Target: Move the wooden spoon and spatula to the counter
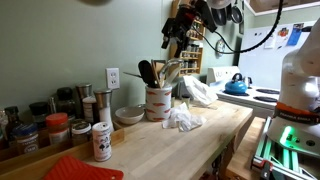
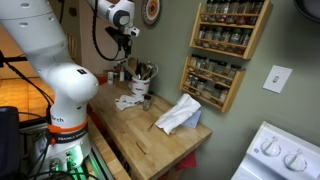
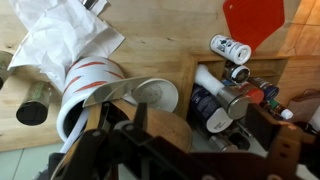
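Observation:
A cream crock (image 1: 157, 102) stands on the butcher-block counter (image 1: 190, 145) near the wall, with several utensils in it. The spatula's dark head (image 1: 146, 71) sticks up on one side and pale wooden handles, the wooden spoon (image 1: 173, 69) among them, on the other. My gripper (image 1: 177, 45) hangs just above these utensils; it also shows above the crock (image 2: 145, 90) in an exterior view (image 2: 125, 45). In the wrist view a broad pale wooden utensil end (image 3: 105, 108) lies close up at the dark fingers (image 3: 160, 138). The fingers are open, not closed on it.
White cloths (image 1: 183, 118) lie beside the crock, and a small bowl (image 1: 128, 114) sits on its other side. Spice jars (image 1: 60, 125) and a red potholder (image 1: 80, 168) sit at one end. A blue kettle (image 1: 237, 85) is on the stove. A spice rack (image 2: 225, 45) hangs on the wall.

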Tool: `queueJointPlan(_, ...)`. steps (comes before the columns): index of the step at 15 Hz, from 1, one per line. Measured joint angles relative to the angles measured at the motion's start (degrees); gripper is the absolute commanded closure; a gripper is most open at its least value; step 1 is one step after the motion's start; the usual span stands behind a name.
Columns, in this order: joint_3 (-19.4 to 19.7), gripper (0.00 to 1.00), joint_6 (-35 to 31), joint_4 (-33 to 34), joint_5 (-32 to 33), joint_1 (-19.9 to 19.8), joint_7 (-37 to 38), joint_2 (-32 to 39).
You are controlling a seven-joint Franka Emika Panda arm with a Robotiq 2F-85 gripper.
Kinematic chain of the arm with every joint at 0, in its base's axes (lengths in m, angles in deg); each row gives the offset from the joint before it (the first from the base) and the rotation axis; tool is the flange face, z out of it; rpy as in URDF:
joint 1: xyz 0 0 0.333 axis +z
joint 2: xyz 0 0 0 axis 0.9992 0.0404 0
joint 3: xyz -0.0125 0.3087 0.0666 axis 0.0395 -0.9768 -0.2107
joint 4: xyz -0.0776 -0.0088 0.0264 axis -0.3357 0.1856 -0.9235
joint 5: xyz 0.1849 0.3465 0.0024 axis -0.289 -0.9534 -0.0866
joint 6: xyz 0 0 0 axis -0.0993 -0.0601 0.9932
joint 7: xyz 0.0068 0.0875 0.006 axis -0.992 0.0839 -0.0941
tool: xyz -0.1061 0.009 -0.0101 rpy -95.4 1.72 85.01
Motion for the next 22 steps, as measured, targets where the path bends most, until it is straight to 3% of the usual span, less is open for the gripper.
queueJointPlan(9,0.1,0.00,0.0,0.4,1.4,-0.2,1.1,0.2)
queueJointPlan(13,-2.0,0.00,0.2,4.8,9.5,-1.5,12.9,3.1)
queueJointPlan(18,-4.6,0.00,5.2,13.2,20.1,-2.8,29.0,10.7)
queueJointPlan(22,-4.4,0.00,6.1,18.4,23.9,-2.6,37.6,16.7)
